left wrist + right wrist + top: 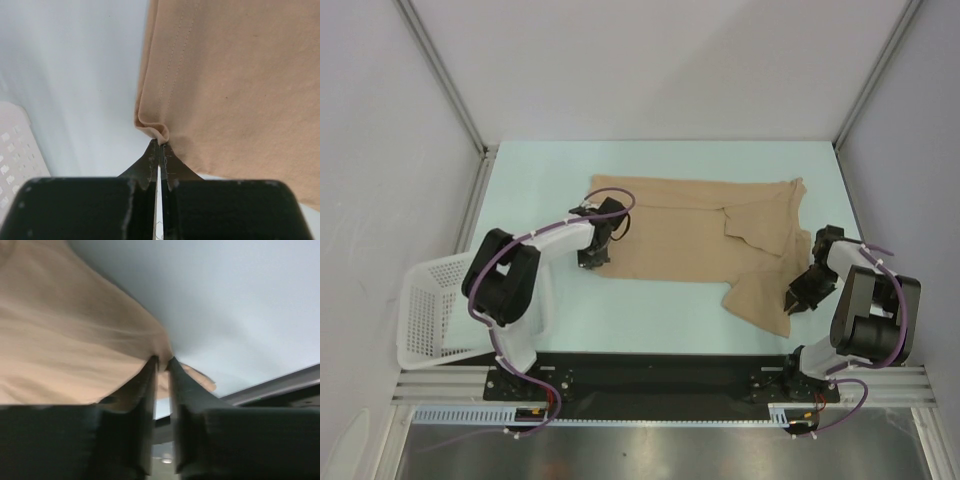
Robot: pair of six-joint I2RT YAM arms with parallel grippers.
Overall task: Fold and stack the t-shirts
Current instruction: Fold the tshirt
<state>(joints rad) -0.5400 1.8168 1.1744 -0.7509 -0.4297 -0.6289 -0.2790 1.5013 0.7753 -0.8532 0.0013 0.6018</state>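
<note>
A tan t-shirt (690,230) lies spread on the pale table, its right part rumpled and folded over itself. My left gripper (592,258) sits at the shirt's near left corner. In the left wrist view that gripper (160,144) is shut on a small pinch of the hem of the t-shirt (240,90). My right gripper (794,302) is at the shirt's near right flap. Seen from the right wrist, this gripper (163,362) has its jaws drawn close on a fold of the t-shirt (65,340), with cloth between the tips.
A white lattice basket (425,310) stands tilted at the table's near left edge, beside the left arm's base, and its wall (15,150) shows in the left wrist view. The black base rail (650,375) runs along the near edge. Grey walls enclose the table.
</note>
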